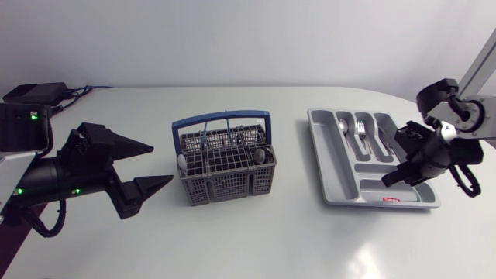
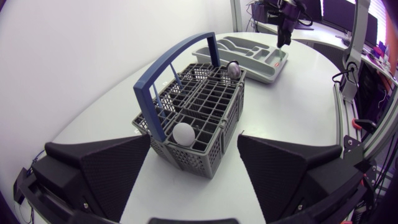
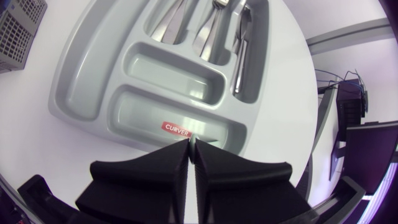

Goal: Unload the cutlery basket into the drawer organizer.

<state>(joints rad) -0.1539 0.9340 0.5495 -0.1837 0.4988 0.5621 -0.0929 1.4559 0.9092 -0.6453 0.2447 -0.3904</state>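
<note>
The grey cutlery basket [image 1: 221, 167] with a blue handle [image 1: 222, 120] stands mid-table. Two spoons stick up in it, one at each end [image 2: 185, 132] [image 2: 233, 70]. My left gripper [image 1: 161, 163] sits just left of the basket, open, its fingers [image 2: 106, 168] level with the basket's near end and apart from it. The grey drawer organizer [image 1: 333, 186] lies to the right and holds spoons [image 1: 343, 124], forks [image 1: 361, 129] and a knife [image 3: 244, 56]. My right gripper [image 3: 191, 146] hovers shut on a small knife with a pale green handle over the organizer's [image 3: 87, 99] front compartment, near the right edge [image 1: 392, 178].
A black box with cables [image 1: 31, 94] sits at the table's back left corner, behind my left arm. The table's curved edge runs close behind the organizer [image 2: 249, 53] and to its right. Bare white tabletop lies between basket and organizer.
</note>
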